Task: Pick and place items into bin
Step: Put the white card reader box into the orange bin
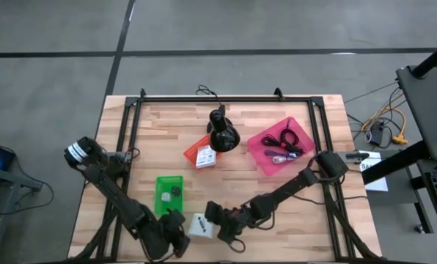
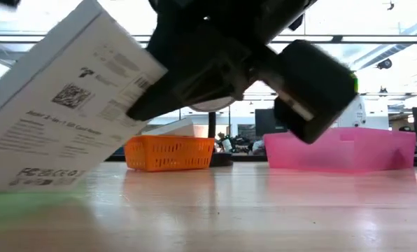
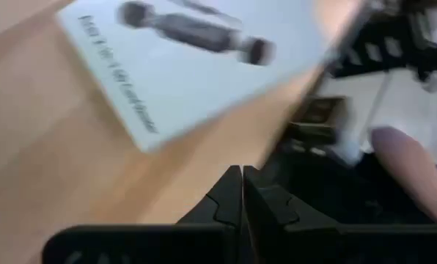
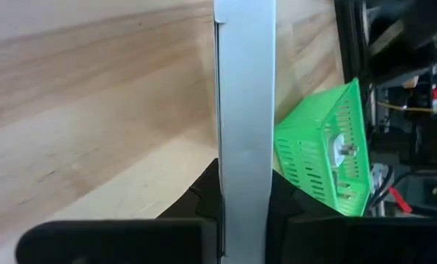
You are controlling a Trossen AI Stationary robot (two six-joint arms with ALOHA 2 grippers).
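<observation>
From above, the right gripper (image 1: 213, 220) grasps a white box (image 1: 199, 226) just right of the green bin (image 1: 169, 195); the left gripper (image 1: 176, 238) sits below that bin. The low view shows the box (image 2: 61, 98) tilted, lifted. Left wrist: fingers (image 3: 229, 194) pressed together, empty. Right wrist: fingers (image 4: 284, 209) clamp the box (image 4: 244, 110) edge-on beside the bin (image 4: 325, 147).

A robotics lab: wooden workbench (image 1: 277, 191) on grey concrete floor (image 1: 50, 81), monitors (image 2: 264, 122) behind.

White card-reader box (image 1: 199, 226) tilted in my right gripper (image 1: 213, 223) near table's front edge; black cables and purple cord (image 1: 281, 156), I think, in pink bin (image 1: 259, 141)
</observation>
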